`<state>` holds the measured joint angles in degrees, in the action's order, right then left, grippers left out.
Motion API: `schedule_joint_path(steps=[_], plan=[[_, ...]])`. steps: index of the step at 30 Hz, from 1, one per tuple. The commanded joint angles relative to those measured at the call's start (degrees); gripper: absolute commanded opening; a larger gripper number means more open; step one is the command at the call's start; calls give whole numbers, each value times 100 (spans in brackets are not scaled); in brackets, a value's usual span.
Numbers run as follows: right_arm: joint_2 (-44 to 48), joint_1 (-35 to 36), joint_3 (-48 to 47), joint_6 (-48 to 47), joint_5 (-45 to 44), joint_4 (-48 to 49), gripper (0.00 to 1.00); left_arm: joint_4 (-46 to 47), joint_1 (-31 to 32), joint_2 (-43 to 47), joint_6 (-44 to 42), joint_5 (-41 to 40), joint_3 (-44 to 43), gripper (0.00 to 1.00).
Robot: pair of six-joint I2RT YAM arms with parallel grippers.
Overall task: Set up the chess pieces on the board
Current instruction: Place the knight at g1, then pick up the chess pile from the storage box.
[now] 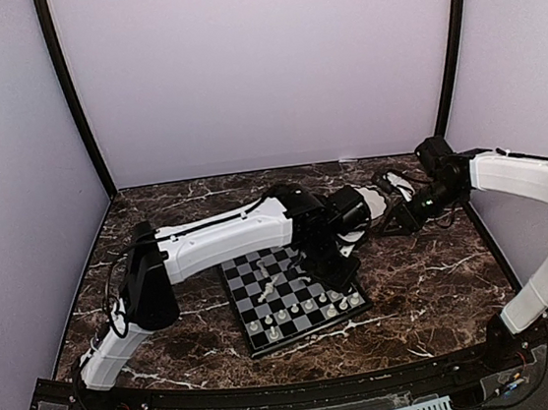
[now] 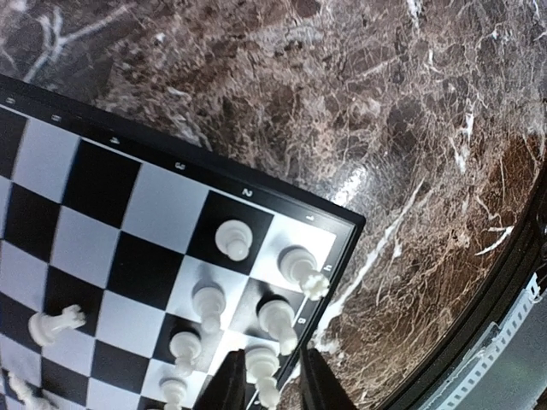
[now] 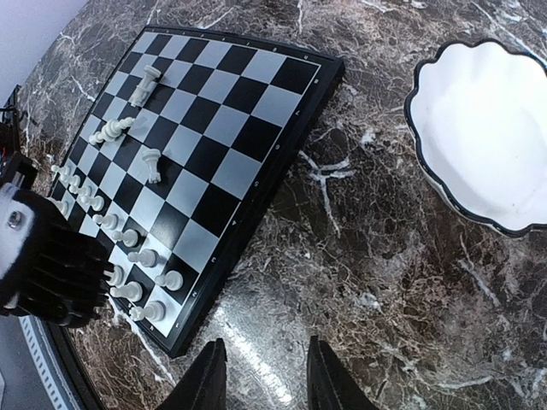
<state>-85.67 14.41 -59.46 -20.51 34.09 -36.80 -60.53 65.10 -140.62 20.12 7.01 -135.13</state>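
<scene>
Marble bench point(image 1: 432, 286) first, then the board point(image 3: 248, 111) right under my left hand point(image 2: 272, 376). The white bowl point(image 3: 487, 128) sits just ahead of my right hand point(image 3: 261, 367), which hovers open and idle over bare bench, I'd guess to stay clear. The left hand's jaws are parted slightly with nothing between them, above the upright chess pieces point(image 2: 232, 237) in the corner rows. Toppled pieces point(image 3: 152, 162) lie beyond it, waiting.

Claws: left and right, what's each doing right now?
Left claw: slightly open and empty, above the standing chess pieces.
Right claw: open, empty.
</scene>
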Motion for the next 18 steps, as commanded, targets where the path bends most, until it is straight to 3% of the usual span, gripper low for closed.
schedule_joint_path(steps=[1,6,10,18], plan=[[-46,-9,-356,-57,154,-48,34,-213,-20,1318,-79,-895,326,27],[-44,6,-602,-250,326,-186,34,-247,-244,1982,423,-1612,1492,42],[-60,123,-781,-626,351,-415,34,-168,-567,2394,861,-1792,2421,46],[-198,365,-1007,-665,327,-491,33,752,-981,3176,885,-1105,4252,51]])
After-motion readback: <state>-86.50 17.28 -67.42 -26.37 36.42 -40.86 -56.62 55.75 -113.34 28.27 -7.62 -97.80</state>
